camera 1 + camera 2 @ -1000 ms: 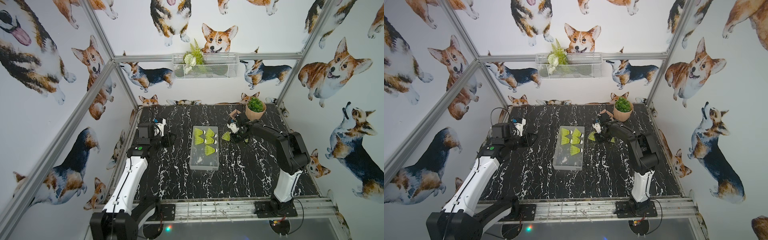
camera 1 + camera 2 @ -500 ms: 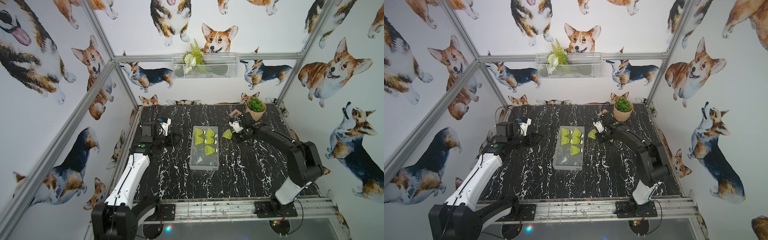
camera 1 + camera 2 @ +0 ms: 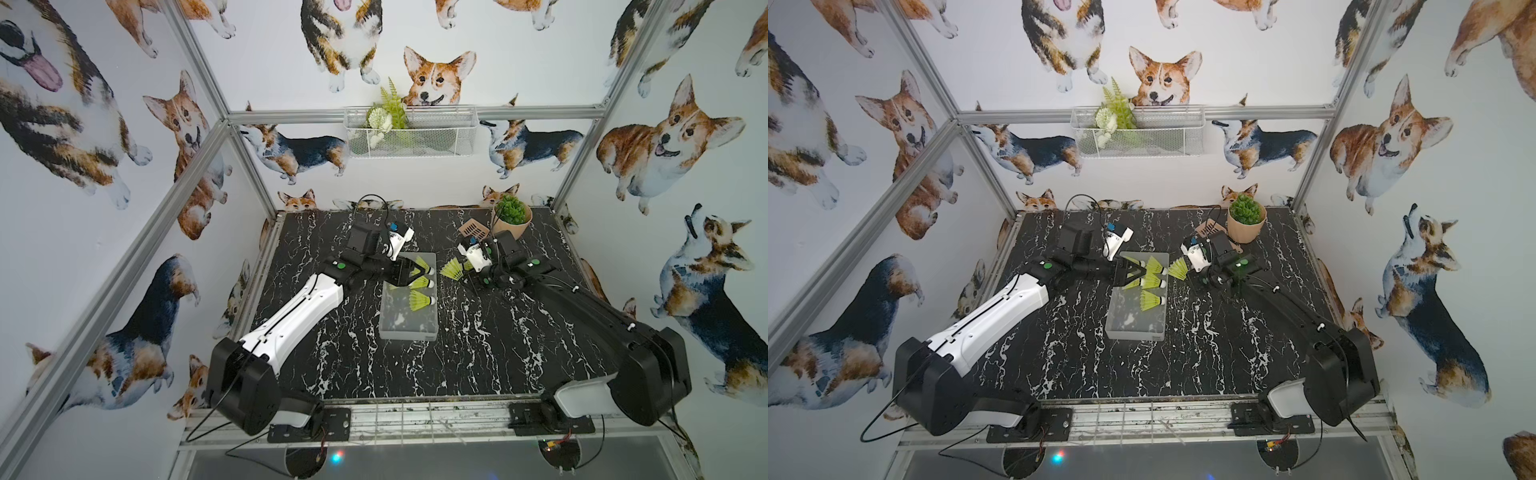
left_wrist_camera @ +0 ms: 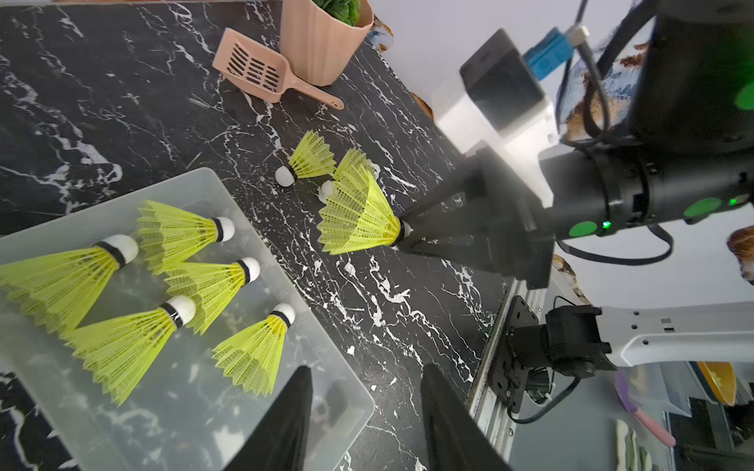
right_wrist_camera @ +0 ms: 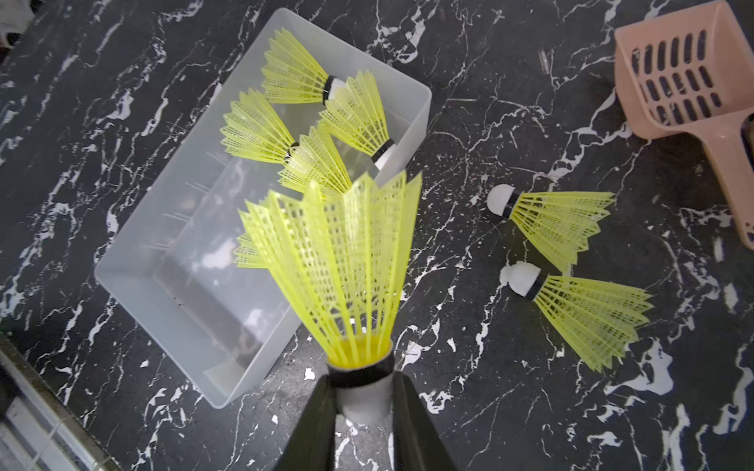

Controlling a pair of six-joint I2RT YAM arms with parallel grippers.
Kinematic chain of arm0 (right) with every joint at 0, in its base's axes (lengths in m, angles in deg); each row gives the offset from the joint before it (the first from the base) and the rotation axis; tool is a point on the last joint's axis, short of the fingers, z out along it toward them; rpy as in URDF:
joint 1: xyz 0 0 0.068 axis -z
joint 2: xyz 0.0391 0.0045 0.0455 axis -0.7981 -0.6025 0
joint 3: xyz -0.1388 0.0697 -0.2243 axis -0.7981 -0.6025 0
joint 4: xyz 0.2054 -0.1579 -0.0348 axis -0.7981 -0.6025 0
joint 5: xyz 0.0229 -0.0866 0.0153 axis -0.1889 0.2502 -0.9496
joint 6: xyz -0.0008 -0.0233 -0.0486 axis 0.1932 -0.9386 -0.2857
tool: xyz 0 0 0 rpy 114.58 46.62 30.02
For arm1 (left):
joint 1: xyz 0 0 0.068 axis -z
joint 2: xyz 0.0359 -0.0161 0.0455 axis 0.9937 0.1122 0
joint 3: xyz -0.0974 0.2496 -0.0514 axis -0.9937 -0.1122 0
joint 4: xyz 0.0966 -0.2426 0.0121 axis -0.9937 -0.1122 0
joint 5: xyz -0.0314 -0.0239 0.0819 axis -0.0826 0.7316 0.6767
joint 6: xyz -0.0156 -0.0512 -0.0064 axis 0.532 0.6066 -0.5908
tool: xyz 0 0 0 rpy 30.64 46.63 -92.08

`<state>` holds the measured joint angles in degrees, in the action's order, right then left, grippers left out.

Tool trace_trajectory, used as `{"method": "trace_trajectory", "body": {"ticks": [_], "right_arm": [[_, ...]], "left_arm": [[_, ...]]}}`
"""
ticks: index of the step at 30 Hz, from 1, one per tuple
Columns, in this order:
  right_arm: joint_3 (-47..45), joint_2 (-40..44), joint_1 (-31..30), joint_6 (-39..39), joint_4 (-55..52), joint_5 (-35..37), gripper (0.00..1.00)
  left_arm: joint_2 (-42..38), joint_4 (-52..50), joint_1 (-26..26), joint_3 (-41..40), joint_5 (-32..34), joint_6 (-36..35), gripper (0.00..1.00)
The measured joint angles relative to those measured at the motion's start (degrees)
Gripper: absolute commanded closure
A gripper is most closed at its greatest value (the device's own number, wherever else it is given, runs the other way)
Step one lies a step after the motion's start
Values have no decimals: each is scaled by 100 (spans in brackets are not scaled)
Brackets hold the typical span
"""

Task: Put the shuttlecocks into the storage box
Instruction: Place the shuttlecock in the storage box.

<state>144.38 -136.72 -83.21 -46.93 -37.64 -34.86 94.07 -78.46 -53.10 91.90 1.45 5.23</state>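
The translucent storage box (image 3: pixel 409 328) lies mid-table and holds several neon yellow-green shuttlecocks (image 4: pixel 191 232) at its far end. My left gripper (image 4: pixel 365 369) is open and empty, hovering over that far end (image 3: pixel 417 272). My right gripper (image 5: pixel 363 379) is shut on the white tip of a shuttlecock (image 5: pixel 342 261), held just right of the box (image 3: pixel 453 268) with its skirt pointing toward the box. Two more shuttlecocks (image 5: pixel 559 220) (image 5: pixel 587 314) lie on the black marble table beyond it.
A pink slotted scoop (image 3: pixel 471 228) and a potted plant (image 3: pixel 511 216) stand at the back right, close behind the right gripper. A white wire basket (image 3: pixel 409 133) hangs on the back wall. Metal rails edge the table.
My left gripper has swung right from the table's left side to over the box's far end. The right gripper keeps its shuttlecock beside the box while its arm has stretched lower and outward.
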Motion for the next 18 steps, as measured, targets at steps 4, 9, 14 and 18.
{"method": "trace_trajectory", "body": {"ticks": [4, 9, 14, 18], "right_arm": [[-61, 282, -98, 17, -17, -72, 74], [-240, 592, -170, 13, 7, -197, 73], [-247, 680, -247, -2, 11, -354, 73], [-247, 684, -310, -4, 11, -450, 73]], "left_arm": [[310, 42, 76, 269, -306, -22, 52], [483, 173, 173, 389, -662, -4, 52], [595, 258, 280, 420, -970, 20, 52], [667, 310, 332, 463, -1093, 57, 52]]}}
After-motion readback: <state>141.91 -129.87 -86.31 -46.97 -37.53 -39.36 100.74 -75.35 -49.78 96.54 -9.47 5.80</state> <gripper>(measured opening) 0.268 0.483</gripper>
